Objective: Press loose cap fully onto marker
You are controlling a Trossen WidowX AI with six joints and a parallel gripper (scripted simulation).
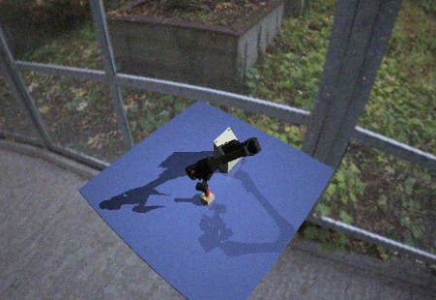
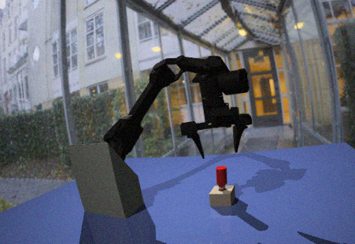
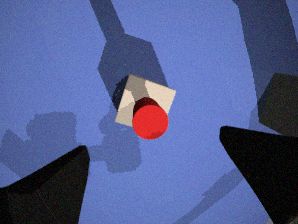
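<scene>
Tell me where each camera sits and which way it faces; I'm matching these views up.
Top: high up, angled down on the table; whole arm visible.
Exterior: table level, side-on; arm, base and open gripper above the red cap.
Wrist: on the gripper, looking straight down; both fingers show.
Exterior and wrist both show the cap on the marker in the holder block.

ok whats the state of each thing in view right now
cap: on the marker, upright, not held
marker: upright in the block, mostly hidden by the cap
block: flat on the table
gripper: open, empty, above the cap, fingers clear of it
</scene>
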